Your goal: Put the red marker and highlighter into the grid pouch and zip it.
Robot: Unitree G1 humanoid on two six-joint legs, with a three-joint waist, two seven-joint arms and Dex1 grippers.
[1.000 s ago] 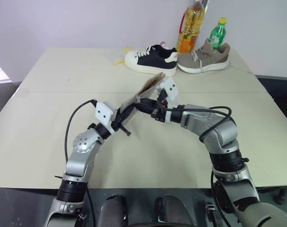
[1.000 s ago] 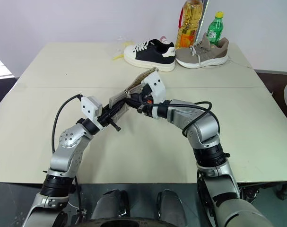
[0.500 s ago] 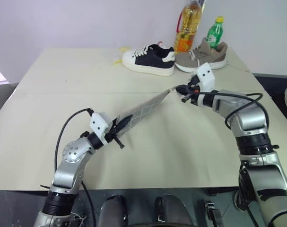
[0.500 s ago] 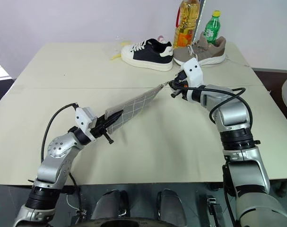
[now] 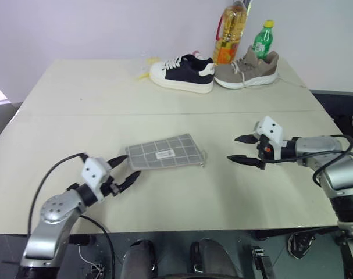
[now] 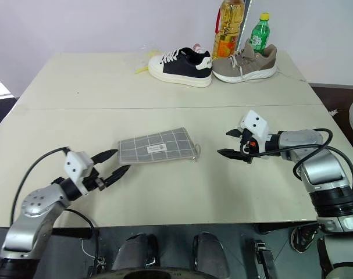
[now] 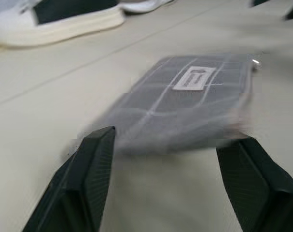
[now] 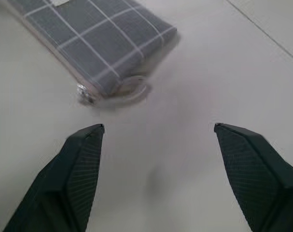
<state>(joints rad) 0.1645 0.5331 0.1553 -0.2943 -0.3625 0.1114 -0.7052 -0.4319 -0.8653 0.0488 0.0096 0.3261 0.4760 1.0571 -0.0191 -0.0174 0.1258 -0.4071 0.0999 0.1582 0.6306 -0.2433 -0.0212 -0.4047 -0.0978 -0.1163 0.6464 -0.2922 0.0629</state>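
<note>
The beige worktop (image 5: 60,145) is seen with the grid pouch (image 5: 164,153) lying flat near its middle, label side up, and no hand is touching it. At the far edge two sneakers (image 5: 185,72), an oil bottle (image 5: 231,34) and a green bottle (image 5: 263,39) are placed. The left hand (image 5: 125,172) is held just beside one short end of the pouch and the right hand (image 5: 241,149) near the other end, both with fingers spread and nothing between them.

Arms are silver-grey metal with round joint housings and black bands, loose black cables looping off each forearm. Each wrist has a white boxy block; left gripper (image 5: 121,174) and right gripper (image 5: 241,149) have textured, pointed black fingers.
</note>
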